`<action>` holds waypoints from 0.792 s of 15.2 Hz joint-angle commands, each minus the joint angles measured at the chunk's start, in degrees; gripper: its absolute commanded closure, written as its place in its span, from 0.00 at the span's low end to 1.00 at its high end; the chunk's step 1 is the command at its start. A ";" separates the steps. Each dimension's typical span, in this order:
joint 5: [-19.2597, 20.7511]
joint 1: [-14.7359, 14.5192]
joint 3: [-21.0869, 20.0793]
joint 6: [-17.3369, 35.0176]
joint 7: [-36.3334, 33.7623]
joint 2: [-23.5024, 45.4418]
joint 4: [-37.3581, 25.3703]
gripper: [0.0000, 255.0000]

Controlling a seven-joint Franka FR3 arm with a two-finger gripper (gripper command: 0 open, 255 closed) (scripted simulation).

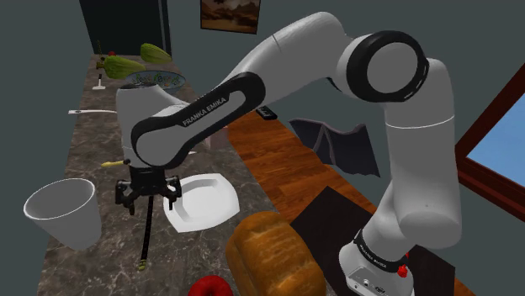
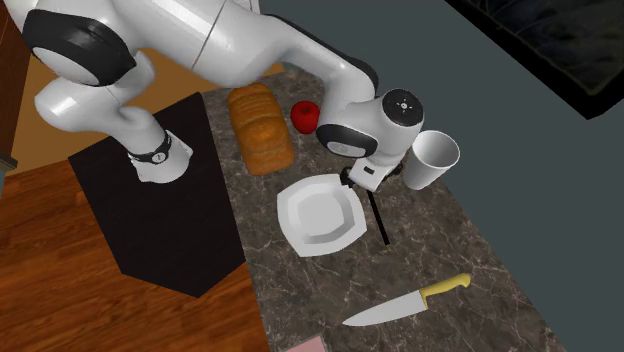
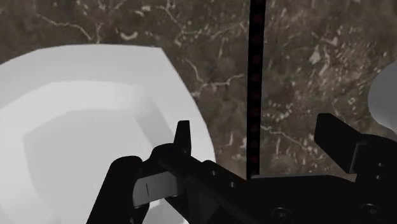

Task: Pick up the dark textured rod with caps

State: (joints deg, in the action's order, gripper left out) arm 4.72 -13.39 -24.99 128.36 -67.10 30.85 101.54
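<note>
The dark rod (image 3: 256, 76) lies flat on the marbled surface (image 3: 305, 38), between the white plate (image 3: 83, 127) and the white cup (image 1: 63, 210). Your end effector (image 3: 257, 143) hangs over it with its fingers apart, one on either side of the shaft and neither touching. You appear to be at the pre-grasp step: the next move calls for a straight descent, then closing across the thin shaft without nudging the plate just beside it. The wrist view gives you the straddle; the shoulder view shows the rod running out to the left of the bread loaf (image 1: 269, 252); the second exterior view adds a yellow-handled knife (image 2: 405, 305), well apart.
</note>
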 commanded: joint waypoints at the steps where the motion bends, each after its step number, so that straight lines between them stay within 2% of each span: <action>1: 0.95 -1.61 1.02 -0.79 -1.99 3.86 -4.56 0.00; 10: 2.13 -2.39 2.08 3.18 -2.17 7.51 -4.14 0.00; 11: 2.14 -2.42 2.09 3.07 -2.17 7.57 -4.31 1.00; 12: 2.14 -2.44 2.08 3.09 -2.20 7.55 -4.28 1.00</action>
State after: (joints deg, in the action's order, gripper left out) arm 6.83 -15.76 -22.99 131.27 -69.30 37.98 97.03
